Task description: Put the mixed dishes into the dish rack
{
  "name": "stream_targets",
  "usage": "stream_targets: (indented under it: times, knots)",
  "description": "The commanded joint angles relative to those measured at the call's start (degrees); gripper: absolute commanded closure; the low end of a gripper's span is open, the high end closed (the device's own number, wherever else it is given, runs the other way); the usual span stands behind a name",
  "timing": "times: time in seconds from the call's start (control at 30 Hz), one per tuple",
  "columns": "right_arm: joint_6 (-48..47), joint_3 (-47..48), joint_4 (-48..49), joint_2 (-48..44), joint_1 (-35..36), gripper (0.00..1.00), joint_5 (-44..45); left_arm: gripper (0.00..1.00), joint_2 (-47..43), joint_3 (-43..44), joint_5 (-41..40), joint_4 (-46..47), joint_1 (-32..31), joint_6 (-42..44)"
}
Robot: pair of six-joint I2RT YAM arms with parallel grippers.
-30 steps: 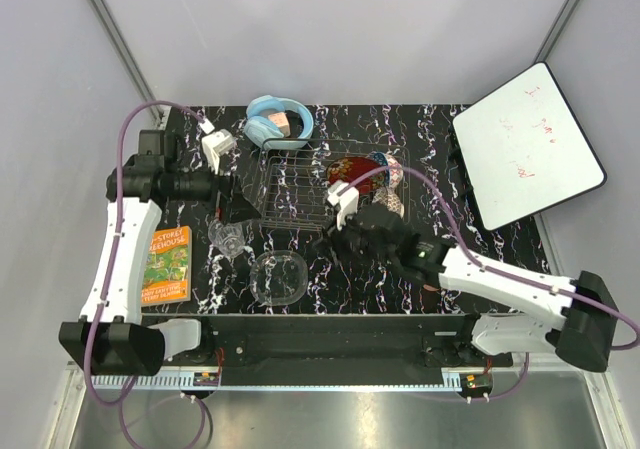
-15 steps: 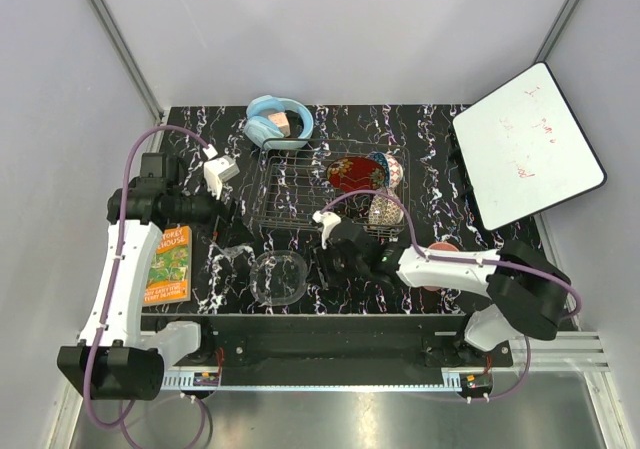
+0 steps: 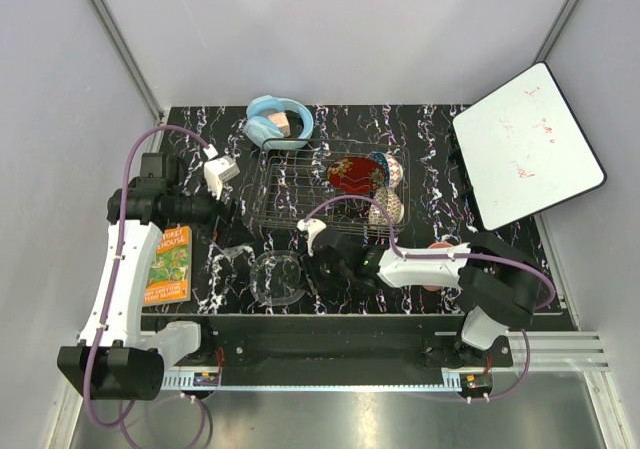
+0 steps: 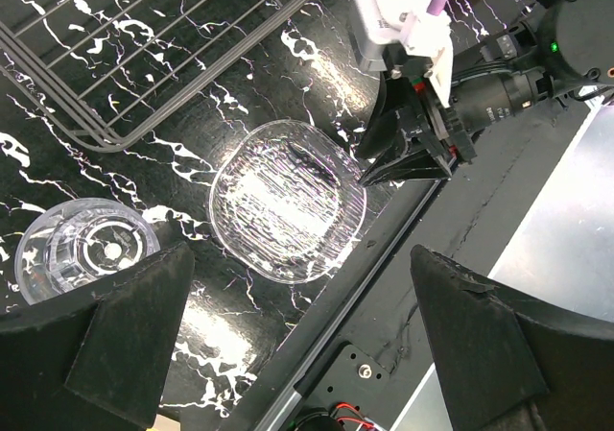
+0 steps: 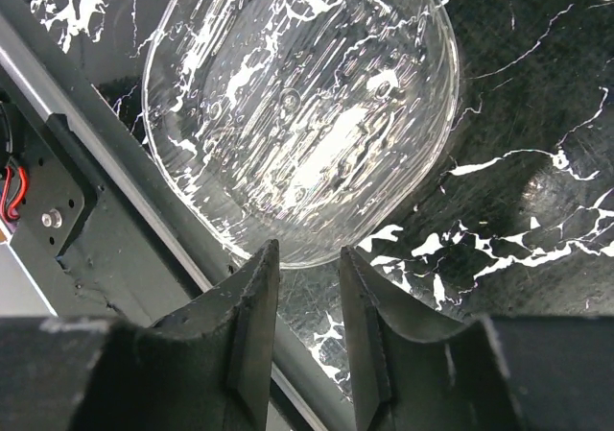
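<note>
The clear glass bowl (image 3: pixel 277 276) (image 5: pixel 297 105) (image 4: pixel 288 201) lies on the black marble table near its front edge. My right gripper (image 3: pixel 307 270) (image 5: pixel 309 253) is low at the bowl's right rim, jaws a narrow gap apart, nothing between them. The clear tumbler (image 3: pixel 230 253) (image 4: pixel 86 249) stands left of the bowl. My left gripper (image 3: pixel 228 227) (image 4: pixel 307 354) hovers above it, wide open and empty. In the dish rack (image 3: pixel 300 194) (image 4: pixel 144 47) sit the red floral plate (image 3: pixel 355 174), the blue patterned bowl (image 3: pixel 394 169) and the beige lattice bowl (image 3: pixel 386 209). The pink cup (image 3: pixel 437 253) is partly hidden behind my right arm.
Light-blue headphones (image 3: pixel 272 121) lie behind the rack. A book (image 3: pixel 168 264) lies at the table's left edge. A white board (image 3: pixel 525 144) leans at the back right. The table's front rail (image 5: pixel 86 191) runs right beside the glass bowl.
My right arm swung from the rack's front edge down and left to the glass bowl's rim. My left gripper drew back slightly toward the table's front, still wide open.
</note>
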Motion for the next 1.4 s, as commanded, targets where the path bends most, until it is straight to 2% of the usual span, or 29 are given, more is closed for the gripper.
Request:
stream_targets:
  times: [0.0,0.07,0.1,0.17,0.5,0.57,0.9,1.1,1.23,1.37]
  knots:
    - [-0.2,2.5,1.1,-0.2,0.2,0.59,2.6,0.01,-1.6,0.5,1.7,0.8,0.3,1.6]
    - [0.1,2.5,0.5,-0.5,0.2,0.56,3.2,0.01,-1.3,0.5,2.0,0.8,0.4,1.7]
    - [0.1,2.6,0.4,-0.4,0.2,0.48,3.5,0.01,-1.1,0.4,2.4,0.9,0.3,1.7]
    - [0.3,2.7,-0.3,-0.2,0.2,0.46,4.0,0.01,-0.9,0.4,2.6,0.9,0.4,1.7]
    - [0.9,7.7,-3.3,5.8,0.1,0.44,4.5,0.01,-1.5,0.6,2.9,0.8,0.3,1.6]
    - [1.9,9.1,-6.8,7.2,0.1,0.43,5.0,0.01,-1.8,0.9,2.8,0.7,0.3,1.5]
    - [3.0,9.2,-9.1,6.4,0.1,0.39,8.7,0.01,-1.3,1.4,3.2,0.0,0.3,2.2]
    - [4.2,11.8,-9.7,10.1,0.1,0.42,7.4,0.01,-1.6,1.2,3.4,0.0,0.4,2.2]
    - [5.3,13.2,-9.7,13.0,0.0,0.49,5.8,0.01,-1.9,1.1,2.5,-0.1,0.3,2.9]
    - [6.4,13.5,-10.0,14.0,0.0,0.65,6.0,0.01,-2.0,1.0,2.3,-0.3,0.3,3.3]
